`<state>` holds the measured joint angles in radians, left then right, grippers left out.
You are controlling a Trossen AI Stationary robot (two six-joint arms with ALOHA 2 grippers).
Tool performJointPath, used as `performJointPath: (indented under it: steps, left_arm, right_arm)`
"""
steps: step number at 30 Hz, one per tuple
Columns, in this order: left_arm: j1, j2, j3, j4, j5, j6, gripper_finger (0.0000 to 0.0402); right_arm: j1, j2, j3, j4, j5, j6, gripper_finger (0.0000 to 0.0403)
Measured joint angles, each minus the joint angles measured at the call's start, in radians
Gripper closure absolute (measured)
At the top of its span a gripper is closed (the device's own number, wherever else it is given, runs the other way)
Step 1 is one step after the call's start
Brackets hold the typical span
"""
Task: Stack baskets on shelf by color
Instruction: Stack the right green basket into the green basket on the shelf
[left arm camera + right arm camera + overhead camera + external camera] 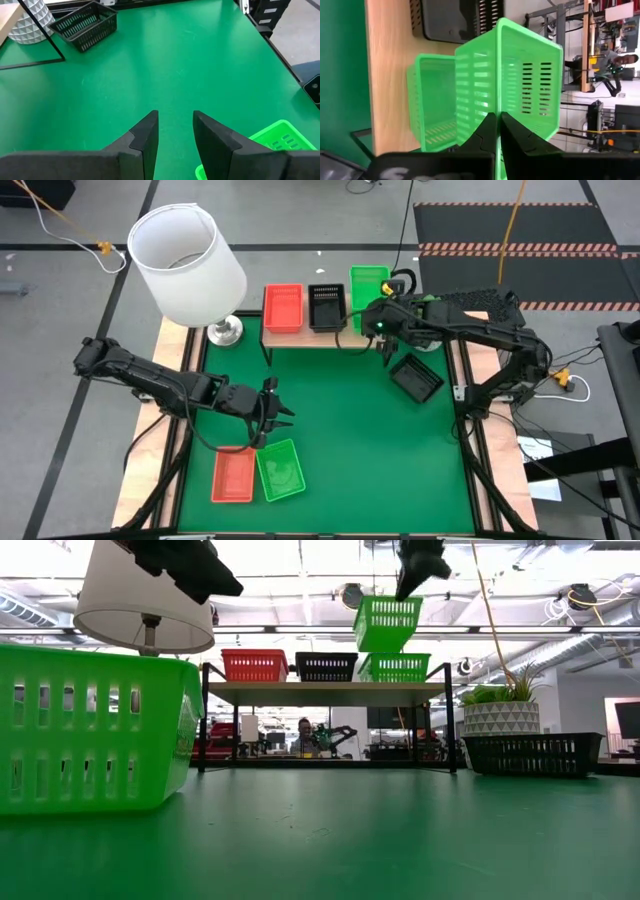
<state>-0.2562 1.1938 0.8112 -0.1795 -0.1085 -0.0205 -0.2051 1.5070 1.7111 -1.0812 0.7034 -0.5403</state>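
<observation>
The shelf [345,335] holds a red basket [283,308], a black basket [327,307] and a green basket [397,667] side by side on their bottoms. My right gripper [497,127] is shut on a second green basket [388,622] above the shelf's right end. My left gripper [175,131] is open and hovers over the near left of the table, above a red basket [233,476] and a green basket [280,470] that lie flat on the mat. Another black basket [416,377] sits on the mat to the right of the shelf. My right gripper pinches the green basket's wall at its upper rim [496,107] between the two fingers, coming from above. The basket hangs tilted below the fingers [412,585], lifted clear, just over the green basket on the shelf [432,100].
A white lamp [188,250] stands at the shelf's left end, its shade high over the far left corner. A potted plant [500,712] stands right of the shelf, behind the black basket [535,753]. Wooden rails [170,430] border the mat. The mat's middle is bare.
</observation>
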Motion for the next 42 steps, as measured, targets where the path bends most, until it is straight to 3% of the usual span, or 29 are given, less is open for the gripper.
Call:
performJointPath:
  steps: [20,31,42]
  left_arm:
    - [0.000,0.000,0.000,-0.002,0.000,-0.006,0.0277]
    - [0.000,0.000,0.000,-0.002,0.000,-0.005,0.0277]
    - [0.000,0.000,0.000,-0.003,0.000,-0.009,0.0277]
  right_arm:
    - [-0.109,0.001,-0.150,0.135,-0.104,-0.075,0.0401]
    - [-0.108,0.001,-0.172,0.125,-0.109,-0.008,0.0392]
    - [-0.108,0.001,-0.172,0.095,-0.185,0.042,0.0390]
